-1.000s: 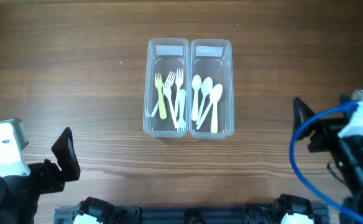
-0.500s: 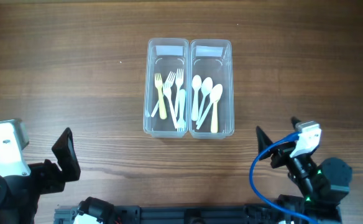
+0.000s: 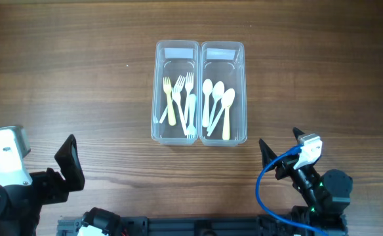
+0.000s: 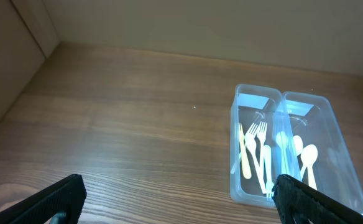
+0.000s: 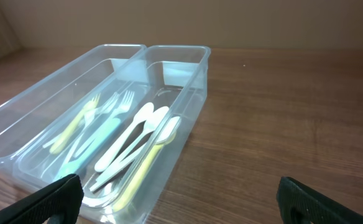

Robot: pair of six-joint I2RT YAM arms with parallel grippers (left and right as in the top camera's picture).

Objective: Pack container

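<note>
Two clear plastic containers stand side by side at the table's middle. The left container (image 3: 177,44) holds several forks (image 3: 178,98); the right container (image 3: 222,45) holds several spoons (image 3: 216,105). My left gripper (image 3: 70,164) is open and empty at the front left, far from the containers; its wrist view shows the gripper (image 4: 181,205) wide open with the forks (image 4: 253,152) ahead to the right. My right gripper (image 3: 280,149) is open and empty at the front right, just right of the spoon container's front corner. Its wrist view shows the gripper (image 5: 181,202) open, with the spoons (image 5: 138,140) close ahead.
Bare wooden tabletop (image 3: 80,78) surrounds the containers. A blue cable (image 3: 263,190) loops off the right arm. The arm bases sit along the front edge (image 3: 198,226).
My right arm has swung in from the right edge toward the left and now sits low at the front, near the spoon container. The left arm and the containers have not moved.
</note>
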